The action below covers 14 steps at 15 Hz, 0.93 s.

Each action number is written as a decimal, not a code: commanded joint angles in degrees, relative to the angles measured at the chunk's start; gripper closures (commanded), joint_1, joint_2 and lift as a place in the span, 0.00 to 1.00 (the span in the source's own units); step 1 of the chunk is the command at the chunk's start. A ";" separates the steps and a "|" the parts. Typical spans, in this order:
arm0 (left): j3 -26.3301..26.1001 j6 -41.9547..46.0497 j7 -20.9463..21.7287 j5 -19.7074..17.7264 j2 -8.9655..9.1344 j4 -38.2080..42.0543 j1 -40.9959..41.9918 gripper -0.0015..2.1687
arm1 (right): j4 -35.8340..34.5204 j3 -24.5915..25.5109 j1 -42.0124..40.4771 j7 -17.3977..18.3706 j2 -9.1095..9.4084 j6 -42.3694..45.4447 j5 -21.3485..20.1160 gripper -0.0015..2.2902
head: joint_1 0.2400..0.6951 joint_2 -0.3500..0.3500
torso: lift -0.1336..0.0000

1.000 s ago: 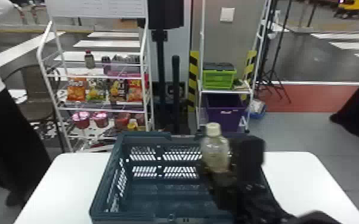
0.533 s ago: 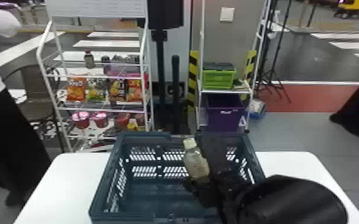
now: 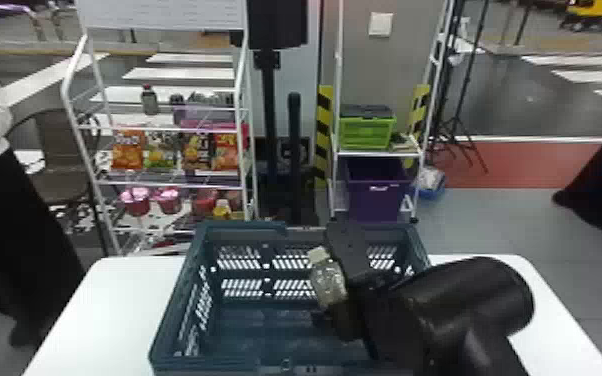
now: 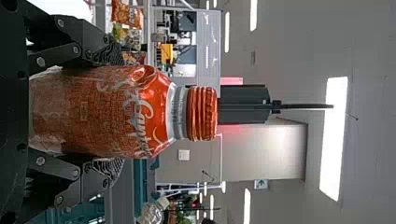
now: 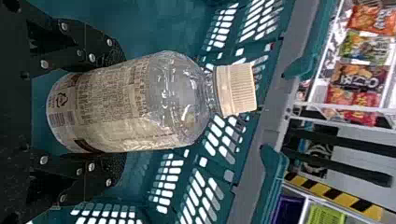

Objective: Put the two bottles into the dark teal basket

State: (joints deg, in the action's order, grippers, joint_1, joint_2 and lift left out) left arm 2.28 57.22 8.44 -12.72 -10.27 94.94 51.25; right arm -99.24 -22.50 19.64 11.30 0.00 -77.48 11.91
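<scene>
We have a white table [image 3: 105,310] before us, and behind it a white wire rack [image 3: 71,95] of snacks. On the table sits the dark teal basket [image 3: 240,227], its slatted walls open at the top. Beyond it, a second rack holds a purple bin [image 3: 375,200], with a lime green crate [image 3: 365,134] on the shelf above.

Our right gripper [image 3: 334,297] is over the inside of the basket, and in the right wrist view its fingers are clamped on both sides of a clear bottle [image 5: 180,100] with a pale label. In the head view that bottle leans, cap end up; we cannot tell whether its base touches the basket floor.

Our left gripper [image 4: 114,112] is closed around an orange-red bottle [image 4: 107,112], held upright outside the basket, near it. Smallest of all are the caps: a ribbed orange one [image 4: 201,113] on our left, a cream one [image 5: 236,89] on our right.
</scene>
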 commanded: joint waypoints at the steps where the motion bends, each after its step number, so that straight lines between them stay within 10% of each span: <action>1: 0.18 0.13 0.08 -0.73 -0.19 -0.20 -0.01 0.92 | 1.77 0.00 0.92 0.04 0.05 -0.35 0.22 0.80 | 0.57 0.50 | 1.00; 4: 0.18 0.13 0.35 -1.08 -0.37 -0.29 -0.18 0.92 | 1.06 0.00 1.01 0.74 0.05 -4.04 0.83 0.09 | 0.57 0.50 | 1.00; 5: 0.18 -0.05 0.35 -1.08 -0.37 -0.37 -0.36 0.92 | 0.54 0.00 0.92 0.83 0.05 -4.92 0.92 0.00 | 0.57 0.50 | 1.00; 14: 0.18 -1.98 0.35 -1.26 -0.45 0.68 -1.50 0.92 | -16.95 -2.37 -12.44 -1.90 0.05 16.88 -2.51 0.01 | 0.57 0.50 | 1.00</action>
State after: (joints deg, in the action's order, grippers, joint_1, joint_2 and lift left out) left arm 2.45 56.52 8.79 -13.98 -10.65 95.27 50.01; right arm -111.10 -24.55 12.49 9.75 0.00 -68.40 11.01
